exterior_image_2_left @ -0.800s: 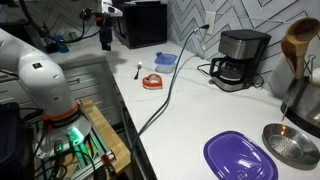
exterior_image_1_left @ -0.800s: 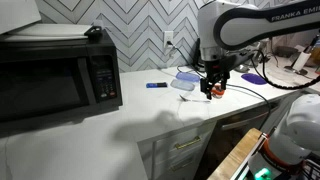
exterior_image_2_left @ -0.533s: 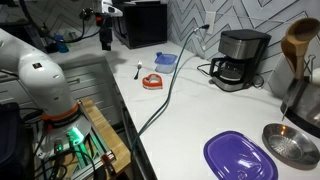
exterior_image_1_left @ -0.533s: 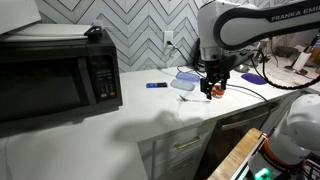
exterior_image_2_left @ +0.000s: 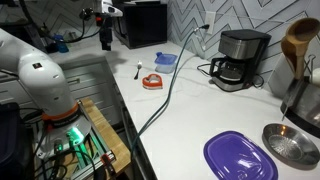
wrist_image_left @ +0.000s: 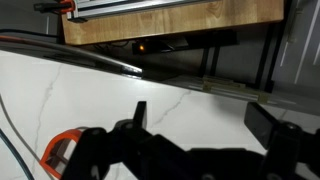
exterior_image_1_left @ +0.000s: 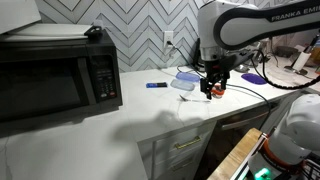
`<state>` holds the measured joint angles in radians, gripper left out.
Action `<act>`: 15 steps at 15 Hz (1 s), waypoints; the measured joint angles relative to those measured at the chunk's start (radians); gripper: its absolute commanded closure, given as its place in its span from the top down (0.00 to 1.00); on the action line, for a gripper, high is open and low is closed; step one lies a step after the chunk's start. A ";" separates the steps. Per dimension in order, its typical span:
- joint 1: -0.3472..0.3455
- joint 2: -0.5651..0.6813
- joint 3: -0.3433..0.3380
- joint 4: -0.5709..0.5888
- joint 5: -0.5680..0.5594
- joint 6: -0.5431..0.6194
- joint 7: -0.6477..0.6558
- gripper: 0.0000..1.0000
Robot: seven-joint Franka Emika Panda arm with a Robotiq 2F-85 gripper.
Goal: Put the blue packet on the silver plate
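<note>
The blue packet (exterior_image_1_left: 155, 85) lies flat on the white counter, left of the bluish oval dish (exterior_image_1_left: 185, 80); it also shows as a small dark sliver in an exterior view (exterior_image_2_left: 137, 70). The silver plate (exterior_image_2_left: 291, 146) sits at the near end of the counter, far from the packet. My gripper (exterior_image_1_left: 213, 88) hangs well above the counter beside a small red-orange object (exterior_image_1_left: 217, 91), to the right of the packet. In the wrist view the gripper (wrist_image_left: 205, 125) is open with bare counter between the fingers, and the red-orange object (wrist_image_left: 58, 150) is at the lower left.
A black microwave (exterior_image_1_left: 55, 78) stands at one end of the counter. A coffee maker (exterior_image_2_left: 238, 58), a purple plate (exterior_image_2_left: 241, 158) and a cable (exterior_image_2_left: 175, 85) across the counter are near the silver plate's end. The counter edge drops to cabinets (exterior_image_1_left: 185, 148).
</note>
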<state>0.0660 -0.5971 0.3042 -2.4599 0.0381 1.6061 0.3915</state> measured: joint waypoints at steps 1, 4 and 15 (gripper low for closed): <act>-0.002 0.005 0.000 0.005 -0.005 0.000 0.008 1.00; -0.022 0.067 0.003 0.085 -0.043 0.007 0.093 1.00; 0.031 0.659 0.032 0.685 -0.311 0.019 0.445 1.00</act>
<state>0.0968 0.0619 0.3363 -1.7749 -0.2726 1.6255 0.8368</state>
